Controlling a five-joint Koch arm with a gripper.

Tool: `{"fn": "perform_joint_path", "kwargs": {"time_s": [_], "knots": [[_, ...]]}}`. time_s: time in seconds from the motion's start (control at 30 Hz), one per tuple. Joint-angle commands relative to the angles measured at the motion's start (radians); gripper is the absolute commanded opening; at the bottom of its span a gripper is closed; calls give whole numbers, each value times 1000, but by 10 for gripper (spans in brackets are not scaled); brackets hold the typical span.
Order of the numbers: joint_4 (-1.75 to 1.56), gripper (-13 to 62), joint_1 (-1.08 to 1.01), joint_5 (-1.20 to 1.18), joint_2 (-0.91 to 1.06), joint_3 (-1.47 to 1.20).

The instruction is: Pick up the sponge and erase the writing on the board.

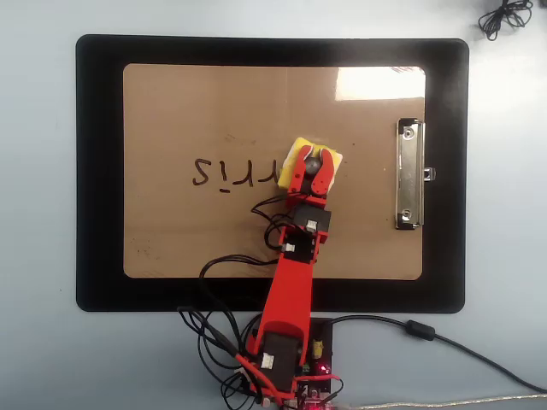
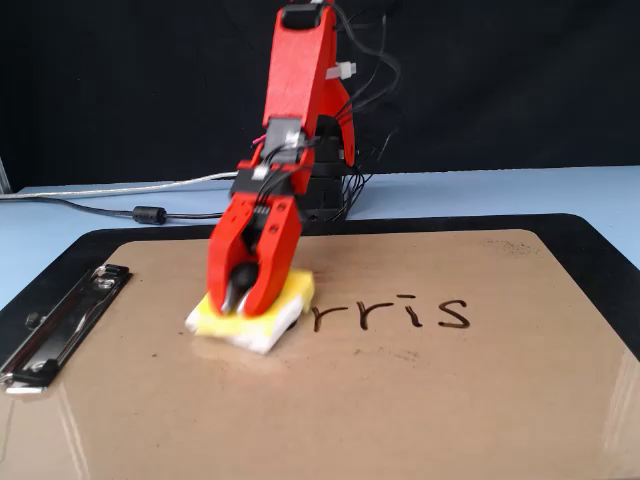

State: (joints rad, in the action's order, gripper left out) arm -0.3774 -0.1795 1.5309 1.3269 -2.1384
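The red plastic gripper is clamped w/ both jaws on the round black knob of the small square yellow sponge, pressed flat on the tan-brown rectangular clipboard board. The dark marker writing, reading "rris" from the fixed view, lies just beside the sponge, to its left in the overhead view. Its long axis runs left-right, so I'd judge the next wipe goes leftward along it.
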Motion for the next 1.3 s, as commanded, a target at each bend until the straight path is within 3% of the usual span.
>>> {"fn": "perform_joint_path", "kwargs": {"time_s": [0.0, 0.1, 0.37, 0.47, 0.63, 0.77, 0.87, 1.13, 1.27], "knots": [[-31, -81, -6, 28, -81, 78], [-32, -81, -8, 28, -64, 31], [-23, -80, 8, 25, 476, -462], [-34, -81, 49, 28, 417, -448], [-37, -80, 83, 31, 43, -87], [-40, -80, 92, 31, -123, 81], [-40, -80, 107, 31, -60, 6], [-32, -80, 123, 28, 430, -456], [-40, -80, 181, 32, 322, -377]]}}
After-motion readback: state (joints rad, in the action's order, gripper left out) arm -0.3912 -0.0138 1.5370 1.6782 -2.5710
